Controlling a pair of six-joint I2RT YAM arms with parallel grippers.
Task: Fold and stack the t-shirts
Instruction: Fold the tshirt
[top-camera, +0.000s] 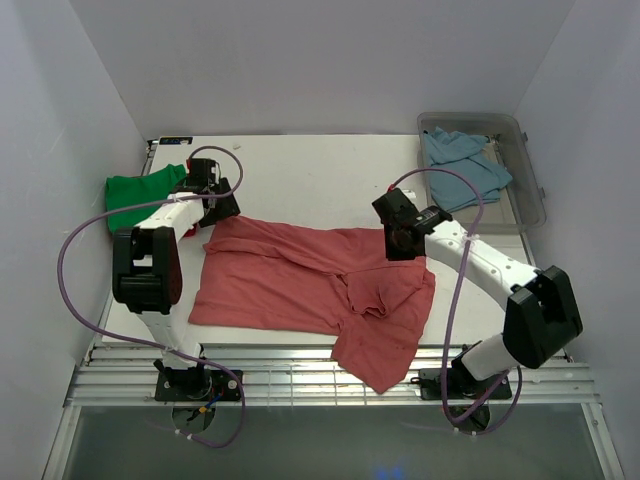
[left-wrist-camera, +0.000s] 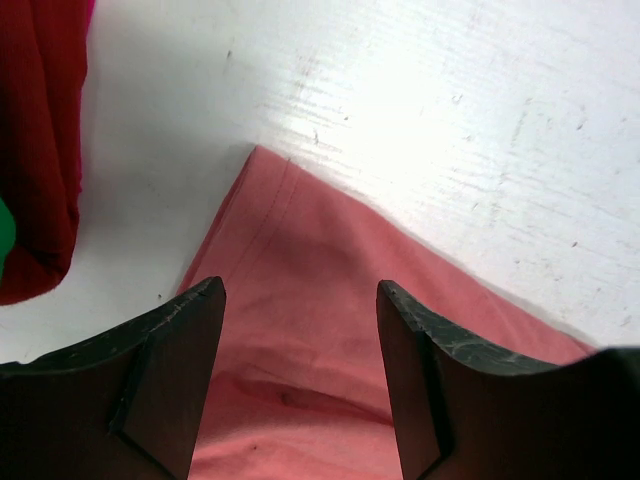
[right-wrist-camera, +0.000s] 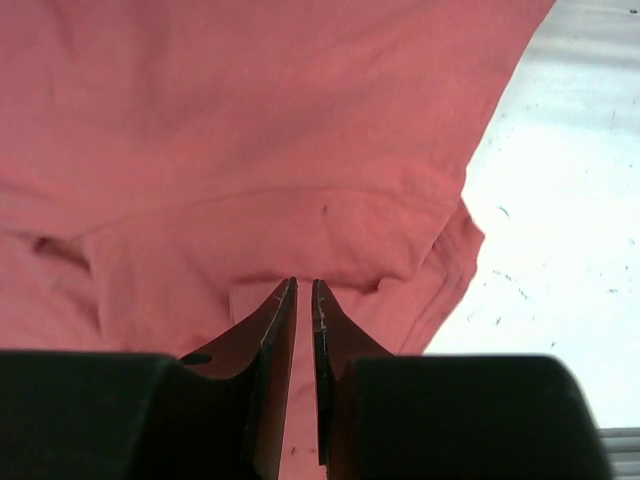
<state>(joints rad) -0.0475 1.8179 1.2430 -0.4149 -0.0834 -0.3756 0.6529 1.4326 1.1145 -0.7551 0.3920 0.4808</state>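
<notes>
The salmon-pink t-shirt (top-camera: 300, 275) lies spread across the middle of the table, its right part bunched and hanging over the front edge. My left gripper (top-camera: 218, 208) is open just above the shirt's far left corner (left-wrist-camera: 300, 260); its fingers (left-wrist-camera: 170, 350) straddle the cloth. My right gripper (top-camera: 400, 240) is at the shirt's far right edge, its jaws (right-wrist-camera: 304, 285) nearly closed and empty above the pink cloth (right-wrist-camera: 250, 150). The green t-shirt (top-camera: 140, 192) lies at the far left. The red t-shirt (left-wrist-camera: 40, 150) lies beside it. The light blue t-shirt (top-camera: 462, 165) is in the bin.
A clear plastic bin (top-camera: 520, 170) stands at the back right corner. White walls close in the table on three sides. Metal slats (top-camera: 300, 370) run along the front edge. Purple cables loop from both arms.
</notes>
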